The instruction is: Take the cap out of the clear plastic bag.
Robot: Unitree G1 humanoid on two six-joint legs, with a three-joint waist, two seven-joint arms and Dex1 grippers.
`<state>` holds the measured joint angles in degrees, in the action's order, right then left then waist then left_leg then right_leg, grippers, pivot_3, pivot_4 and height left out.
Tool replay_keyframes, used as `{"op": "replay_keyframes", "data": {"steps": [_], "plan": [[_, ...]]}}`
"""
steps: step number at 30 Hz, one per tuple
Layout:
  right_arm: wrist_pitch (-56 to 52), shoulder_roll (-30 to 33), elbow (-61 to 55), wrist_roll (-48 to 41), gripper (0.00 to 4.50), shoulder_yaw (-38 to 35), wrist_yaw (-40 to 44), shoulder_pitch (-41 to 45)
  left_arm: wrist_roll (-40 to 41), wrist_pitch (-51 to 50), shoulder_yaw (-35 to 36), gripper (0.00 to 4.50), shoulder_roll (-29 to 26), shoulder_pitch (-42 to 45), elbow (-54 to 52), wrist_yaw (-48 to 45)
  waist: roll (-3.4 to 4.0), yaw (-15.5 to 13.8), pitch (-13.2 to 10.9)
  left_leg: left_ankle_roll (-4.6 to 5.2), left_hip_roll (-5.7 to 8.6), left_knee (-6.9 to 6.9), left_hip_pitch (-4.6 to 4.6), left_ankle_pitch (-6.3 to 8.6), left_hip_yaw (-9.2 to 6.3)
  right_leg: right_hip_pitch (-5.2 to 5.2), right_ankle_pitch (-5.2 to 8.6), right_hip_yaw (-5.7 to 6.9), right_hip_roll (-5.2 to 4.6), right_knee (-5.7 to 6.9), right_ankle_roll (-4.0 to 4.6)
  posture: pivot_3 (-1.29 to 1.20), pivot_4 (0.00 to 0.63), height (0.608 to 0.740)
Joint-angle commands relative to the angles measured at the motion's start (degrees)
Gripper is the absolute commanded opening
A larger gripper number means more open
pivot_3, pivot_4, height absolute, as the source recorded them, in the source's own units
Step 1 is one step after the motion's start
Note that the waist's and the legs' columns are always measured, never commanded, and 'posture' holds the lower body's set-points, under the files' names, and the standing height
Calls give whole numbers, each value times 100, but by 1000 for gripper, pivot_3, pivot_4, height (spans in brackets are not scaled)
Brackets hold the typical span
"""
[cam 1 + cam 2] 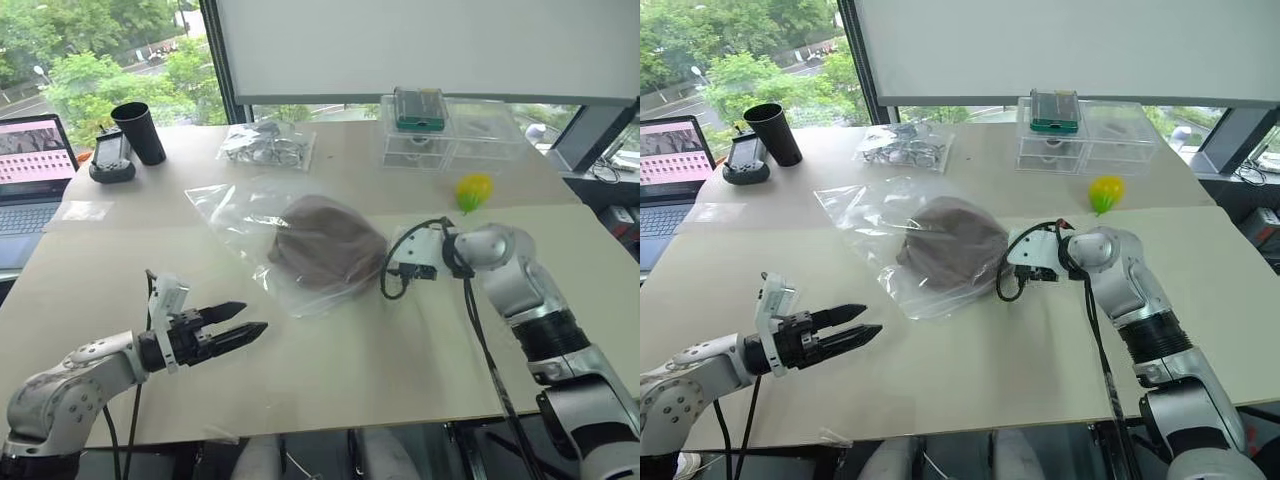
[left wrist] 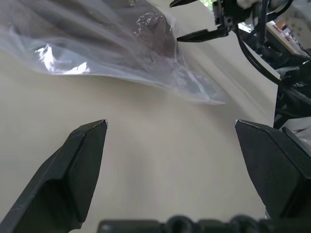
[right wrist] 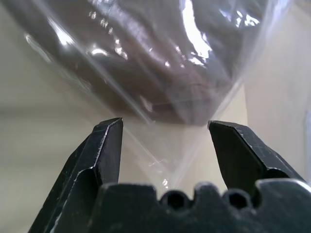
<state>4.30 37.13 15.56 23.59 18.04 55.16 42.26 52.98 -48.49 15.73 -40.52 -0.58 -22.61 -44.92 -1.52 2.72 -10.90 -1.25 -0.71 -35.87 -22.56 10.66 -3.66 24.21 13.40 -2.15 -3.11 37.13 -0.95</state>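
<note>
While the laptop (image 1: 30, 170) glows at the far left edge of the frame, a black cup (image 1: 139, 132) and a small dark device (image 1: 111, 158) stand just beside it on the table (image 1: 330, 370). Lower left, the left gripper (image 1: 243, 320) hovers over bare tabletop with its two black fingers spread wide apart — nothing between them. Up toward the middle top lies a smaller bag of dark metal bits (image 1: 266, 143). At the centre rests the clear plastic bag (image 1: 232, 212), wrinkled and glossy, with the brown cap (image 1: 327, 243) inside it, toward its right end. Touching or just beside that end is the right gripper (image 3: 165, 127), fingers parted around the bag's edge without pinching it. Further right sits a yellow-green ball (image 1: 474, 189), and above it clear plastic boxes (image 1: 450, 135).
</note>
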Motion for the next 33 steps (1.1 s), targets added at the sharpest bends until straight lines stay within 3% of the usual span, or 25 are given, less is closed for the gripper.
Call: {"op": "replay_keyframes", "data": {"steps": [1, 6, 10, 18, 19, 21, 22, 27, 28, 33], "plan": [[1395, 205, 560, 262, 3346, 228, -517, 330, -18, 140, 29, 4500, 31, 31, -121, -6, 0, -4, 0, 0, 0, 0, 4, 0, 4, -1, 0, -4, 0, 0, 0, 0, 150, 740], [2519, 464, 1351, 586, 3346, 466, -991, 618, -34, 163, 51, 4500, 65, -52, -158, -7, -2, -17, -1, 1, 1, 0, 6, 1, 27, -1, -4, -23, -2, -3, -7, 0, 150, 740], [3136, 85, 2022, 962, 3346, 694, -1856, 866, -55, 194, 59, 4500, 81, -98, -174, 5, -5, 17, 1, 1, -1, 0, 13, 1, 39, -2, -8, -34, -2, -4, -8, 0, 150, 740], [3669, -426, 2501, 1057, 3346, 907, -2209, 1074, -58, 212, 91, 4500, 73, -114, -191, 20, -6, 68, 1, 2, -3, 2, 20, 1, 43, -6, -35, -44, 2, -4, 28, 0, 150, 740], [3706, -437, 2575, 1067, 2820, 924, -2229, 1091, -58, 211, 90, 4500, 71, -115, -193, 19, -6, 58, 1, 2, -2, 1, 20, 1, 44, -7, -36, -43, 1, -5, 29, 0, 150, 740], [3769, -440, 2680, 1033, 2329, 939, -2198, 1101, -53, 211, 89, 4500, 68, -118, -199, 20, -7, 41, 1, 2, -1, 1, 20, 1, 44, -8, -36, -43, 1, -5, 29, 0, 150, 740], [3797, -432, 2708, 1037, 1832, 943, -2215, 1104, -55, 213, 89, 4500, 68, -120, -202, 22, -7, 38, 1, 2, -2, 1, 20, 1, 44, -7, -36, -43, 1, -5, 29, 0, 150, 740], [3700, -397, 2595, 951, 208, 932, -2062, 1009, -80, 225, 75, 4500, 64, -114, -188, 21, -7, 30, 1, 2, -2, 2, 20, 1, 44, -6, -36, -43, 2, -5, 29, 0, 150, 740], [3663, -402, 2555, 904, 17, 919, -1994, 988, -84, 226, 71, 4500, 64, -108, -182, 18, -7, 30, 1, 2, -3, 2, 21, 1, 44, -7, -36, -43, 2, -5, 29, 0, 150, 740], [2326, -406, 1257, 192, 17, 706, -792, 470, -130, 229, 12, 4500, 61, -31, -126, 11, -7, 4, 1, 3, -3, 2, 20, 2, 44, -7, -36, -43, 2, -5, 29, 0, 150, 740]]}}
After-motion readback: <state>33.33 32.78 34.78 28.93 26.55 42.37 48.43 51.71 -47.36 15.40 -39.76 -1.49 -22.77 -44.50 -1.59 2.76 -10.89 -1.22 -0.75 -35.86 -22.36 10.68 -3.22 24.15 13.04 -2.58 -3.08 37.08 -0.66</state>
